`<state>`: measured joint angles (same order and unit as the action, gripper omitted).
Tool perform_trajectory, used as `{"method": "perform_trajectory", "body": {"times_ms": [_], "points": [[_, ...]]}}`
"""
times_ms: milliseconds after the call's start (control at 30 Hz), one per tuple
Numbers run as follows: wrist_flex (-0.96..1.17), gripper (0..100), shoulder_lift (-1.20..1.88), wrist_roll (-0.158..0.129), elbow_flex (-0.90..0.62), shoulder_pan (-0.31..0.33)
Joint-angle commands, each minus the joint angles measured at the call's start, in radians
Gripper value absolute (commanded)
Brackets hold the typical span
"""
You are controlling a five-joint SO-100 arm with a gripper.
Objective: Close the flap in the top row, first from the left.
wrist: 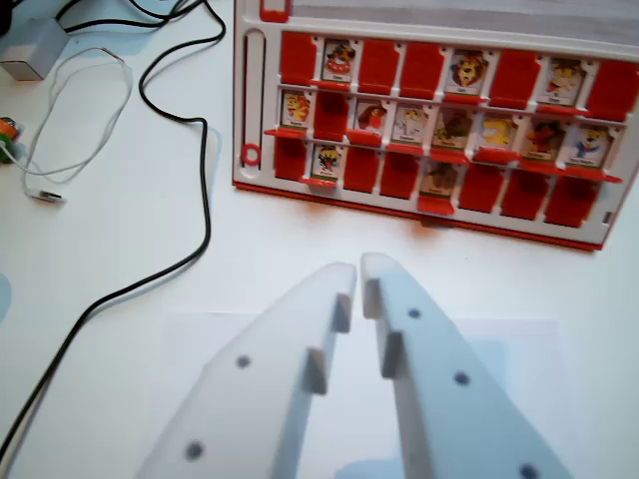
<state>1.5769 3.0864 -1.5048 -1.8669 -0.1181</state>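
The pincer [358, 271] is hanging low in the middle of the frame, its jaws nearly together and holding nothing, well short of the red game board [255, 150] lying across the upper right. The first flap in the top row [297, 58] is sitting at the board's upper left corner, showing plain red with no picture. To do this well, I'd be reaching up and left, pressing gently with one tip. The board's far edge is running out of frame, and whether that flap is already down is hard to tell. A black cable [205, 180] is curling along the left.
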Motion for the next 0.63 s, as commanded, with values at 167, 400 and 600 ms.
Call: {"method": "perform_trajectory", "body": {"times_ms": [167,400,600], "points": [[0.135,0,0.186,-0.060,0.006,0.143],[0.135,0,0.186,-0.064,-0.018,0.192],[0.126,0,0.186,-0.080,-0.026,0.192]]}}
